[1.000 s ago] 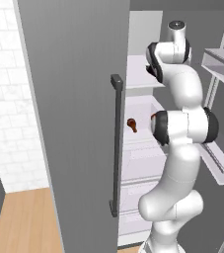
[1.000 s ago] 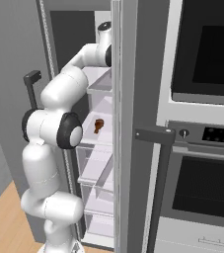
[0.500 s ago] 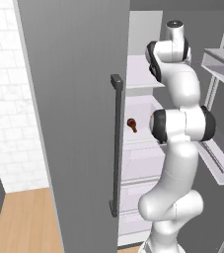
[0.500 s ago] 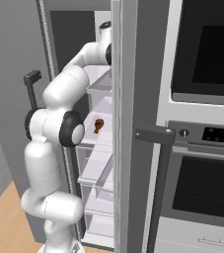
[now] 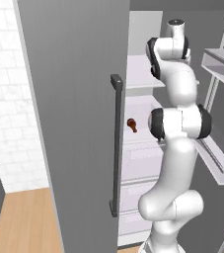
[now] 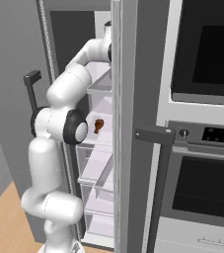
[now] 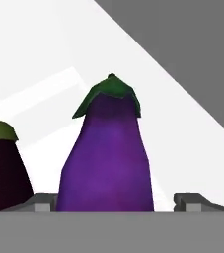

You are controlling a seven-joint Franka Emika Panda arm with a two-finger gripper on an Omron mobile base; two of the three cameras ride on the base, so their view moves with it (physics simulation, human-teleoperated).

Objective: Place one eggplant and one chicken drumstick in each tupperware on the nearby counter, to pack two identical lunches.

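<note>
At the bottom of the hand view the tool [image 7: 114,205] stood open, its tips flanking a glossy purple eggplant [image 7: 107,158] at frame centre. Probably light, firm, slippery; best gripped mid-body. A darker eggplant [image 7: 0,168] sat at left, on the white fridge shelf [image 7: 44,59].

The arm [image 5: 175,148] is glossy white, built of rounded, bulbous links. Dark grey to black bands ring its joints [image 6: 76,127], like collars between the segments. A small dark cap tops its upper link. The end effector's [image 7: 118,205] fingertips [image 7: 187,201] are small grey blocks.
</note>
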